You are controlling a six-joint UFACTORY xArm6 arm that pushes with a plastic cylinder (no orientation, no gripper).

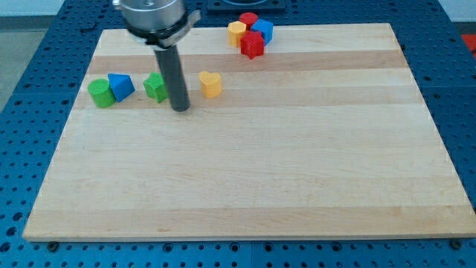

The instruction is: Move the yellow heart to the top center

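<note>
Scanning near to far: the near half of the board carries nothing. First thing met is my tip, down on the wood in the far-left part. No pincer on this rig, only the bare rod, so nothing to spread or pinch.

Same band, left to right: green cylinder touching the blue block, roughly triangular; then a gap; then the green block, shape unclear, just left of the rod and partly hidden by it. Tip sits between that green block and the yellow heart. Heart lies just right of the tip and slightly farther; a small gap shows between them, no contact.

Farther on, at the far edge near centre: a tight cluster of a yellow block, red block, blue cube and a second red block nearest to the heart.

Judged step: approach, tip lined up at the heart's near-left side, push not yet begun. Goal spot lies to the far right of the heart, so the push direction suits. Next move calls for closing the gap and driving far-rightward, keeping contact centred so the heart does not slip off sideways. Risk: the cluster occupies the target area; stopping short of the near red block seems wise.
</note>
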